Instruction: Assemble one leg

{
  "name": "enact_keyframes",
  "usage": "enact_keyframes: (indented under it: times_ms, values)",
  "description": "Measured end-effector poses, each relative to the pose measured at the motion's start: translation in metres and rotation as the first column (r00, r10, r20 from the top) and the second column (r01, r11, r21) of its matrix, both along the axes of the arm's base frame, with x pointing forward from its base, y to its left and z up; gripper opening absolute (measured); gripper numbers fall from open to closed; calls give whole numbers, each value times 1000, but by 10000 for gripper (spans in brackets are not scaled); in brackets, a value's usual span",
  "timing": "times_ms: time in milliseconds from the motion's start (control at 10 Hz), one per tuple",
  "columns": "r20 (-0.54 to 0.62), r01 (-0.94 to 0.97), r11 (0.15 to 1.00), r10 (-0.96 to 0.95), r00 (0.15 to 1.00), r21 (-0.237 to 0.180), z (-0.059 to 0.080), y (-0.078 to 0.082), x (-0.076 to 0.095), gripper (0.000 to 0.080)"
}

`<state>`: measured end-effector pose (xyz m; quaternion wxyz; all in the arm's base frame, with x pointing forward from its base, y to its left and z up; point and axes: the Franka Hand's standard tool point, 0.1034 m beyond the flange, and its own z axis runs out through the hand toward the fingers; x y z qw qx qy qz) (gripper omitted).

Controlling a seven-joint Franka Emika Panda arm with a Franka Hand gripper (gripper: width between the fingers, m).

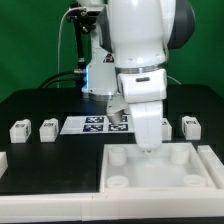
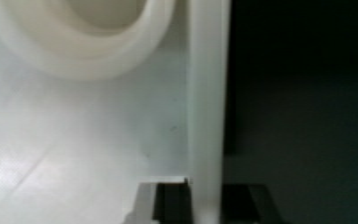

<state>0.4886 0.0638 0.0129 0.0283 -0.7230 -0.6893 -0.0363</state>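
Note:
Small white legs with tags stand on the black table in the exterior view: two at the exterior view's left [image 1: 20, 130] [image 1: 47, 128] and two at its right [image 1: 190, 125]. My gripper [image 1: 150, 143] is down at the back rim of the large white tray [image 1: 155, 173], away from every leg. In the wrist view my gripper [image 2: 206, 190] straddles the tray's upright wall [image 2: 204, 90]. One dark finger [image 2: 167, 205] is on the inner side and the other on the outer side. They look pressed against the wall. No leg shows in the wrist view.
The marker board [image 1: 92, 123] lies behind the tray, between the legs. The tray has round sockets [image 1: 117, 157] at its corners; one shows in the wrist view [image 2: 87, 30]. The arm's base and cables stand at the back.

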Motion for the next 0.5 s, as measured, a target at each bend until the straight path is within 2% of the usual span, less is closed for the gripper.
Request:
enact_keyframes:
  times_ms: [500]
  values:
    - [-10,-1,1000,1,1000,-8,0,2,1,58]
